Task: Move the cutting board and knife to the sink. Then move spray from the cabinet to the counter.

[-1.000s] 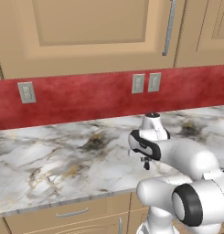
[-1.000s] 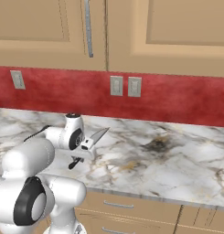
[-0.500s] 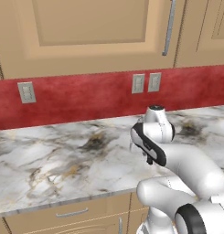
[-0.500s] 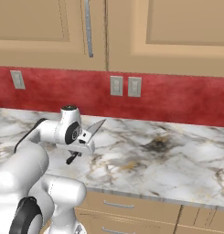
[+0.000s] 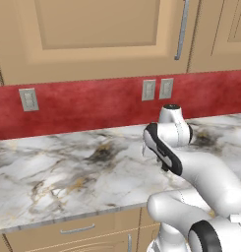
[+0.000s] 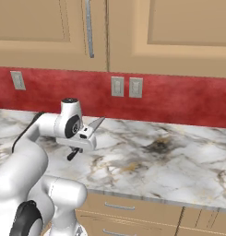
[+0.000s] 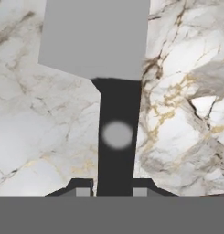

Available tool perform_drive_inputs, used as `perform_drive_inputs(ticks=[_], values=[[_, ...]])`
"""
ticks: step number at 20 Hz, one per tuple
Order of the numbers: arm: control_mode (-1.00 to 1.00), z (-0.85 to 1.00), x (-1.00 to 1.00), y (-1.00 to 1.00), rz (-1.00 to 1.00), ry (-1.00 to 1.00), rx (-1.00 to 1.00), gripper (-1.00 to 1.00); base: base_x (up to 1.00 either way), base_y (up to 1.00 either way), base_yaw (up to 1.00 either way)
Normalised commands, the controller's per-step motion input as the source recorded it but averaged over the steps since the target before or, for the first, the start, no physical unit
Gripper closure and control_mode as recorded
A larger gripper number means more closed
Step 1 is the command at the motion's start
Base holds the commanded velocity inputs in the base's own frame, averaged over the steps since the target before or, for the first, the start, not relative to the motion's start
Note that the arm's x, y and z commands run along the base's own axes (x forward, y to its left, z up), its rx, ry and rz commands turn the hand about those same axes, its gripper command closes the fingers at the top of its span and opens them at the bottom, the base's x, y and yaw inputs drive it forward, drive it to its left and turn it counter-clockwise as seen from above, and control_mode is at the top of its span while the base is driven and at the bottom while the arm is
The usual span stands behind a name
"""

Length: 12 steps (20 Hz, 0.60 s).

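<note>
**A:** Since the arm has swung over the last second, what is different now?

**B:** The knife (image 6: 89,132) rides a little higher than a second ago, and the wrist has turned toward the left in the right base view. Its grey blade points up and to the right there, with the black handle hanging down below the hand. It is well clear of the counter (image 6: 151,161). I'd judge this as the carry leg toward the sink, which is not in sight from here.

**A:** Is the grip sound?

**B:** The gripper (image 7: 112,192) is clamped on the knife's handle. In the hand view the two fingertips (image 7: 83,190) sit either side of the black handle, touching it, and the broad blade runs straight away from the hand along its axis, over bare marble.

**A:** And the rest of the task?

**B:** No cutting board or spray to be seen here, so I can't place either.
</note>
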Motion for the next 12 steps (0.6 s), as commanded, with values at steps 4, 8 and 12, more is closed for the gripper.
perform_drive_inputs(ticks=[4,8,12], values=[[-1.0,0.21,-0.15,-0.3,0.0,0.05,0.0,1.0,0.0,0.0,0.0],[-1.0,0.2,-0.14,-0.16,0.0,0.05,0.0,1.0,0.0,0.0,0.0],[-1.0,0.19,-0.13,-0.02,0.0,0.06,0.0,1.0,0.0,0.0,0.0]])
